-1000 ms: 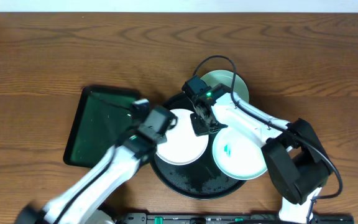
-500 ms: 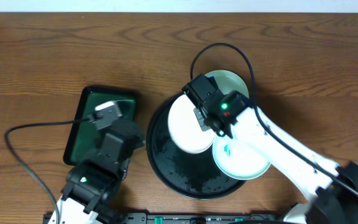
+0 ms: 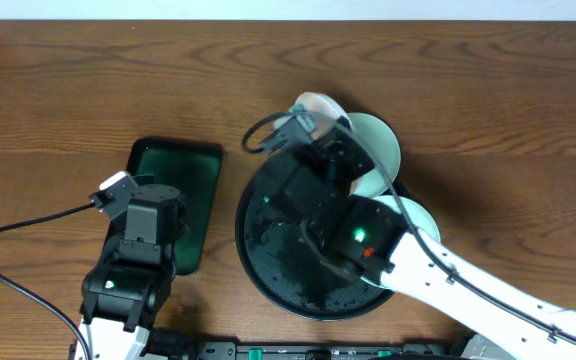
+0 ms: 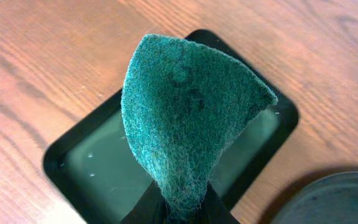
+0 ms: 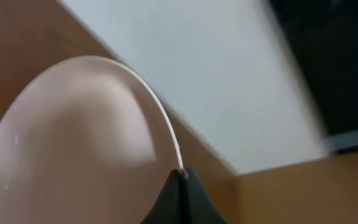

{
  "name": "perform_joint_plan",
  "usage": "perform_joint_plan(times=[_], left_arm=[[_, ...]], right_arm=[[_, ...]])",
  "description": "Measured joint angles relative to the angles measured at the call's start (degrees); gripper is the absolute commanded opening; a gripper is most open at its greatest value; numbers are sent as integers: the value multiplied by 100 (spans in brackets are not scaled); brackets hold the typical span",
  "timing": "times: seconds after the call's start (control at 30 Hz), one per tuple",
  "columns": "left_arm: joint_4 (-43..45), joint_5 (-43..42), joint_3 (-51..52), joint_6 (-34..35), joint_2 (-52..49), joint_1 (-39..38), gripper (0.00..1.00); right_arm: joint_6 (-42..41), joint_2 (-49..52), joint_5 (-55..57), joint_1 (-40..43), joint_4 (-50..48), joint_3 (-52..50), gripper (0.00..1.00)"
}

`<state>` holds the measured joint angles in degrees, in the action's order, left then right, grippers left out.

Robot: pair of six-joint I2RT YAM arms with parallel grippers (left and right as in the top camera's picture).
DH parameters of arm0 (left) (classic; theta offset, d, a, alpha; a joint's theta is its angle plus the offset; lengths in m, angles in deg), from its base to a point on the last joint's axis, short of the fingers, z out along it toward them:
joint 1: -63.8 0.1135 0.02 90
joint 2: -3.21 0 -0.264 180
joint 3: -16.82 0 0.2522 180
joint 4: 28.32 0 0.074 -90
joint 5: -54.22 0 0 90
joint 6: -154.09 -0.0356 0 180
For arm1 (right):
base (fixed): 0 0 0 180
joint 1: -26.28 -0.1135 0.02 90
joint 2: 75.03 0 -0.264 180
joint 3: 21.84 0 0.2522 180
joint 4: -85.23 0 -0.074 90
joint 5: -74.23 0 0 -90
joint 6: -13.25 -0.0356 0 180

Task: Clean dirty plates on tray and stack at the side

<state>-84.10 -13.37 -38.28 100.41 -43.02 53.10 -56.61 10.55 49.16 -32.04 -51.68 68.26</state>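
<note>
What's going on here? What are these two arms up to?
The robot is cleaning small plates. The right gripper pinches the rim of one plate, held up above the round black tray. The left gripper grips a green scouring pad over the dark green tray, off to the side. Another plate lies on the black tray, and a third sits by its far edge.

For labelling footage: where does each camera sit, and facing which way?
Overhead: above the table, straight down on black tray, left arm, right arm.
Left wrist: on left arm, down past left gripper and scrub pad onto green tray.
Right wrist: on right arm, past right gripper along its plate toward the wall.
Shared: overhead and left wrist both show the green tray.
</note>
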Motion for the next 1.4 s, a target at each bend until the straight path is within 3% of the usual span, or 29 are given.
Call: perform_joint_plan(times=[0.13,0.33,0.47,0.6,0.77,1.0,1.23,1.4], left_arm=[[-79,-2,0,-24,-2,48,7],[-107,-26,0,-35,-2,48,7],[-107,-129,0,-37,-13,48,7],[-109,-210,0,-37,-15,48,8],[-125,-280,0,-37,-15,48,7],[-197,-282,0,-37,-15,48,7],[-208,-282,0,-37,-15,48,7],[-236,-345,0,-37,-15,48,7]], right_arm=[[861,0,520,-258,-531,-2,1],[1156,0,688,-393,-509,-2,1],[627,0,345,-374,136,0,1],[-577,4,-1117,4,1012,-4,1],[-1899,7,-3565,1305,1069,-7,1],[-2542,7,-6531,3849,1381,-11,1],[-2398,50,-7873,6142,1587,-11,1],[-2330,457,-8476,7447,1211,-11,1]])
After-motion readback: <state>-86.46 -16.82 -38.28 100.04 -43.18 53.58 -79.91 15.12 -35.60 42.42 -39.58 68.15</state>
